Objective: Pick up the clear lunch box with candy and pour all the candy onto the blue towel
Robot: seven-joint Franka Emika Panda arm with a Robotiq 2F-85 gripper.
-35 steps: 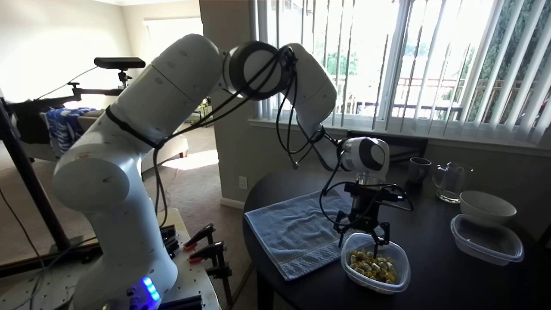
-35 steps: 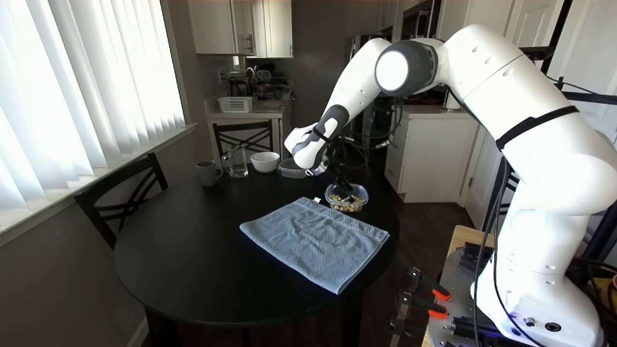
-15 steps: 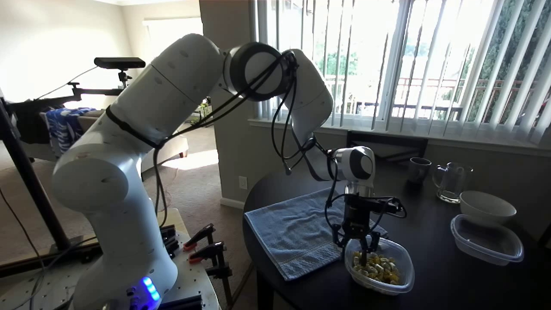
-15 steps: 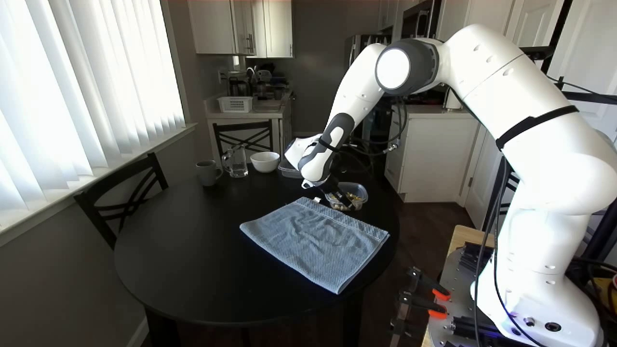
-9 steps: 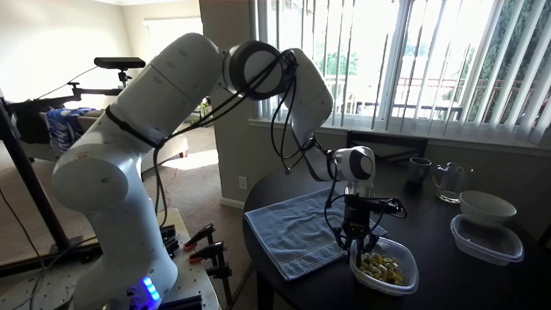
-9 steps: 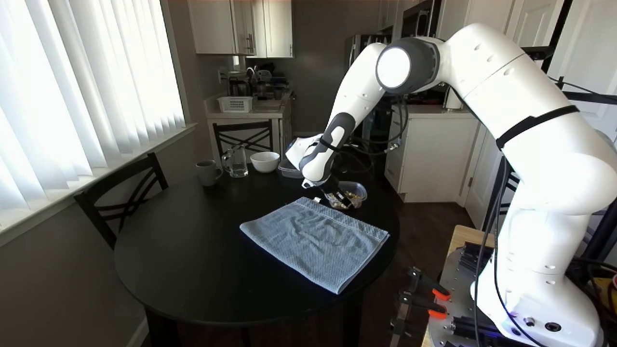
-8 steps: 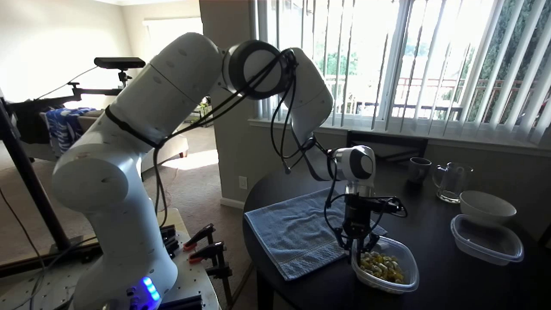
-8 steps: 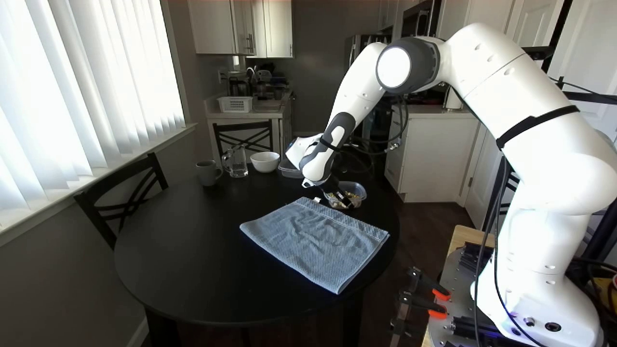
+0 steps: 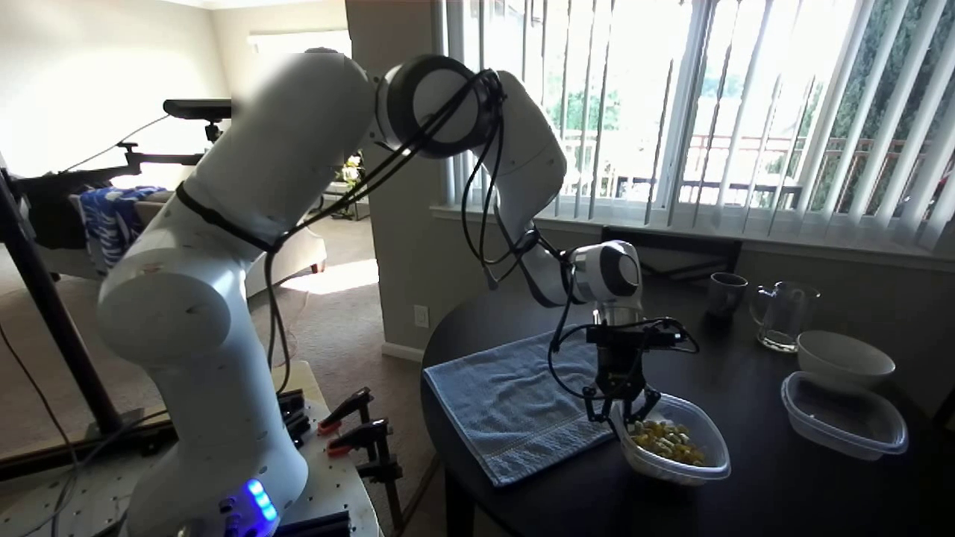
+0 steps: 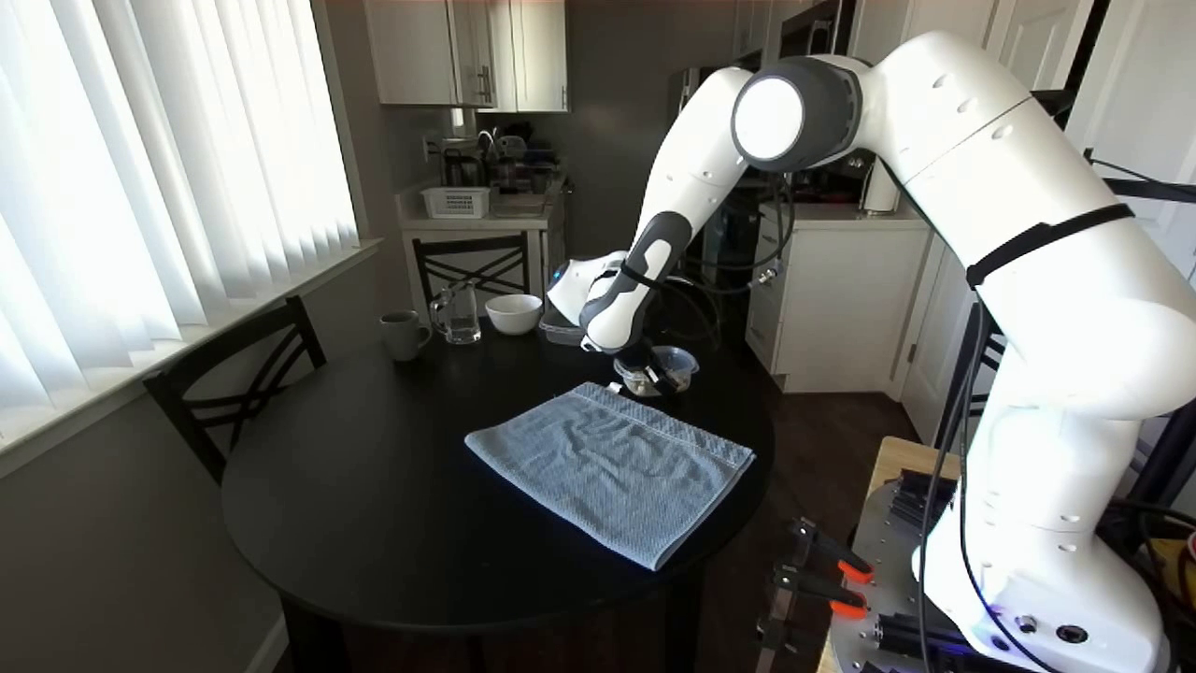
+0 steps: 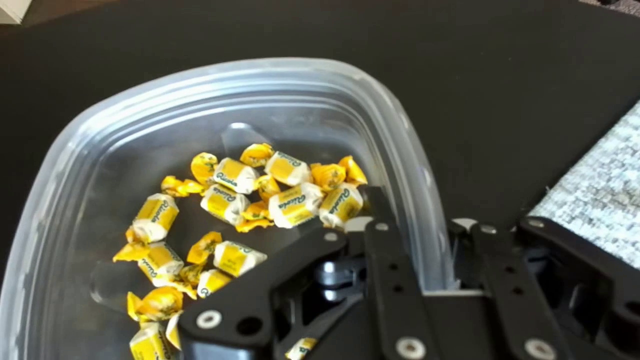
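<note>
Wrist view: close, angled down into box, which fills left of frame; hand lower right, towel at right edge. In an exterior view: set back, facing window; arm left, surface lower right. In an exterior view: set back, facing cabinets; arm right. Shared, both exterior views: arm, surface, towel, box.

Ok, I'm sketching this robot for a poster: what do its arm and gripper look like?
A rounded white arm with a dark-grey joint ring, a narrow black strap, loose black cables and, low down, glowing blue lights. The matte-black gripper has jointed links, slim jaws and round silver screw heads.
</note>
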